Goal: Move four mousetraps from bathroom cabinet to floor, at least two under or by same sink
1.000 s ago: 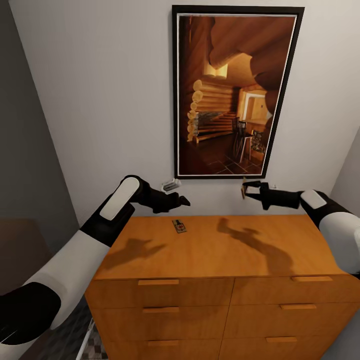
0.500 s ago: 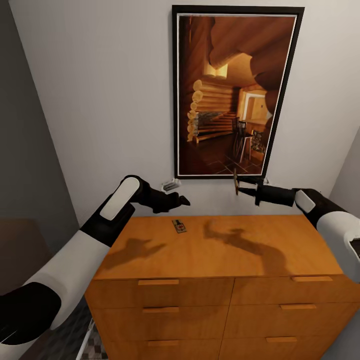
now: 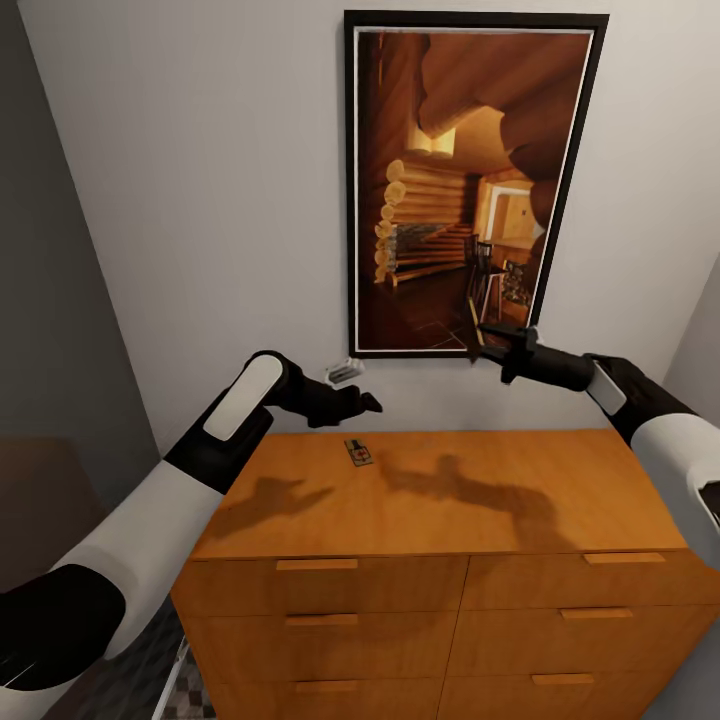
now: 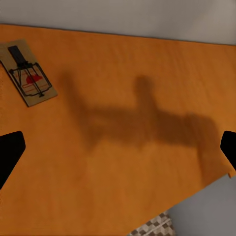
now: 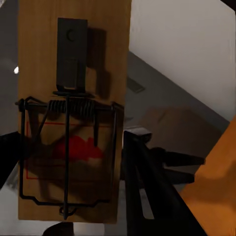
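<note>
One mousetrap lies flat on the top of the orange-brown cabinet, near its back edge; the left wrist view shows it too, mousetrap. My left gripper hovers open just above and beside it, its fingertips spread wide over the cabinet top. My right gripper is raised in front of the painting's lower edge, shut on a second mousetrap, seen edge-on. In the right wrist view that held mousetrap stands upright, spring and red mark facing the camera.
A large framed painting hangs on the wall behind the cabinet. A small white fitting sits on the wrist of my left gripper. Cube-patterned floor tiles show at the cabinet's left foot. A grey wall closes the left side.
My right gripper has risen and drawn slightly left with the mousetrap held in it, and its shadow on the cabinet top slid left. The left arm has stayed put.
</note>
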Controlling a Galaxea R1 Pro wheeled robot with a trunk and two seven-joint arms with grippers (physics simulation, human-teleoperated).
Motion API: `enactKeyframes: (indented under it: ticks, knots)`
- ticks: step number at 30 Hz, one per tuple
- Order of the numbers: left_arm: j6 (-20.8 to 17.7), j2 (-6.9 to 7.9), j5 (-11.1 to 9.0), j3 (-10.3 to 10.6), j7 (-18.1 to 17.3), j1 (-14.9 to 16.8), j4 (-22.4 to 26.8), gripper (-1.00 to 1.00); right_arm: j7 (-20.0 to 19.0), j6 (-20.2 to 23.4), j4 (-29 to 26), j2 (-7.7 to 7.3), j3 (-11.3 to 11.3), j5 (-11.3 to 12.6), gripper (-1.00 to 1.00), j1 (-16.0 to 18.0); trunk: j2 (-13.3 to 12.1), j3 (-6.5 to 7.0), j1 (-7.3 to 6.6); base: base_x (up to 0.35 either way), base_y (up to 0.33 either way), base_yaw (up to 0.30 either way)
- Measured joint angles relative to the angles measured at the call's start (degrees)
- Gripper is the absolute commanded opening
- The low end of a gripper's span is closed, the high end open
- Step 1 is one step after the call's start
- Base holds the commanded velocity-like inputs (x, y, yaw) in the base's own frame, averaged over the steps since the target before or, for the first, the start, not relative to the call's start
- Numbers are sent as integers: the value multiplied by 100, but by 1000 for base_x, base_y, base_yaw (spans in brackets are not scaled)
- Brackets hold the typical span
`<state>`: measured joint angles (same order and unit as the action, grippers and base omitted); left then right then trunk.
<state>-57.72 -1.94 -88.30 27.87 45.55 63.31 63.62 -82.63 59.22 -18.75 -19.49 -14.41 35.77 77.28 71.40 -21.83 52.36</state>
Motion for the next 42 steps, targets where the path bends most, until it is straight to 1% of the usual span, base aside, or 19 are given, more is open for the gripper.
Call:
enactKeyframes:
  ticks: [4, 12, 17, 18, 21, 25, 30, 42]
  knots:
    - [0, 1, 3, -8, 17, 0, -25, 100, -80, -3, -122, 2, -9, 0, -100, -6, 0, 0, 0, 0, 0, 0]
    - [0, 1, 0, -17, 25, 0, -41, 100, -123, -5, -186, 2, -41, -1, -100, -9, 0, 0, 0, 0, 0, 0]
    - [0, 1, -1, -19, 26, 0, -45, 100, -238, -8, -197, 2, -225, 0, -100, -9, 0, 0, 0, 0, 0, 0]
    - [0, 1, -1, -20, 26, 0, -45, 100, -293, -10, -198, 2, -323, 0, -100, -9, 0, 0, 0, 0, 0, 0]
    - [0, 1, 0, -17, 26, 0, -45, 100, -372, -12, -199, 2, -468, 2, -100, -9, 0, 0, 0, 0, 0, 0]
    - [0, 1, -1, -13, 32, 0, -49, 100, -430, -14, -206, 4, -600, 4, -100, -9, 0, 0, 0, 0, 0, 0]
    - [0, -3, 3, -12, 34, 0, -59, 100, -441, -14, -206, 12, -648, 4, -100, -9, 0, 0, 0, 0, 0, 0]
    - [0, -7, -1, -12, 35, 0, -63, 100, -451, -14, -207, 29, -667, -3, -100, -10, 0, 0, 0, 0, 0, 0]
